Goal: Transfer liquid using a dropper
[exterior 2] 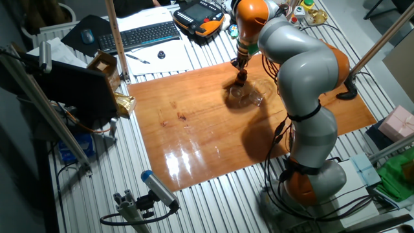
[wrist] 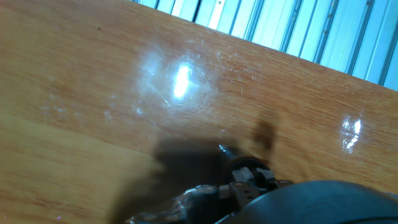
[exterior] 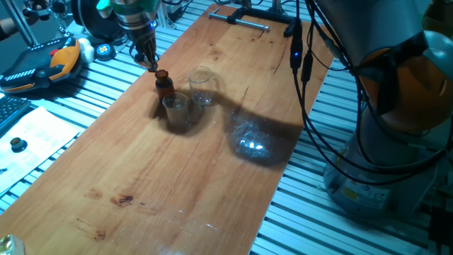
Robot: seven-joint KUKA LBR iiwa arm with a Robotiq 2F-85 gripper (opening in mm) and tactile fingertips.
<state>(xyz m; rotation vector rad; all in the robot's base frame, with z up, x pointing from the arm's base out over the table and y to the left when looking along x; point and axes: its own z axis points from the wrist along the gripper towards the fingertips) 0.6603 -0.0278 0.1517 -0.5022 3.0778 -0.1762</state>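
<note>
I am seeing the gripper (exterior: 148,59) hanging just above the amber bottle (exterior: 164,83), at its 11 o'clock. I cannot tell whether its fingers are clamping anything. The dropper is too small to pick out. Two glass cups (exterior: 190,95) are standing beside the bottle.
</note>
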